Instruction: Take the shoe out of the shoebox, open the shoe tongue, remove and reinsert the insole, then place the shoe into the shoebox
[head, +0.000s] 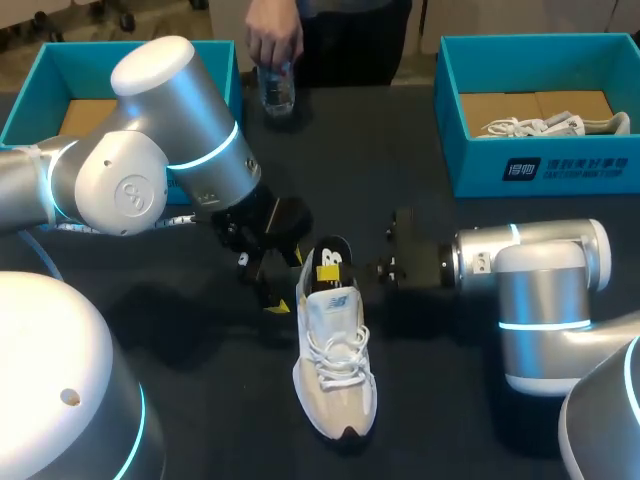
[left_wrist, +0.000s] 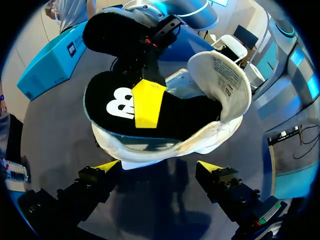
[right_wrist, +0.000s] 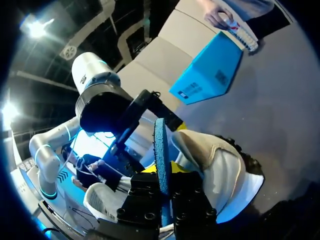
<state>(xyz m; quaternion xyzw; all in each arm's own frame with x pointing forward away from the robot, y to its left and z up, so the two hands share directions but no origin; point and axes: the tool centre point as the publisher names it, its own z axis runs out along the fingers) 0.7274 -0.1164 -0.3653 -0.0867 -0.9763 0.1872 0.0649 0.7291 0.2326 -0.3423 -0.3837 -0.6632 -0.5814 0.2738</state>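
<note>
Beige-white lace-up sneaker (head: 336, 385) lies mid-table, toe near, heel far, outside boxes. Black foam insole with white logo (head: 331, 256) stands up from heel opening, pinched edge-on by right gripper (right_wrist: 162, 175), seemingly on both faces. Left gripper (left_wrist: 159, 166) just left of heel, fingers spread, holding nothing. Teal cardboard shoebox (head: 480, 172) far right.

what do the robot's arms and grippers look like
The left arm and right arm are silver-grey rounded tubes with glowing cyan rings at the joints. The left gripper and right gripper are black and blocky, fingers tipped bright yellow.
</note>
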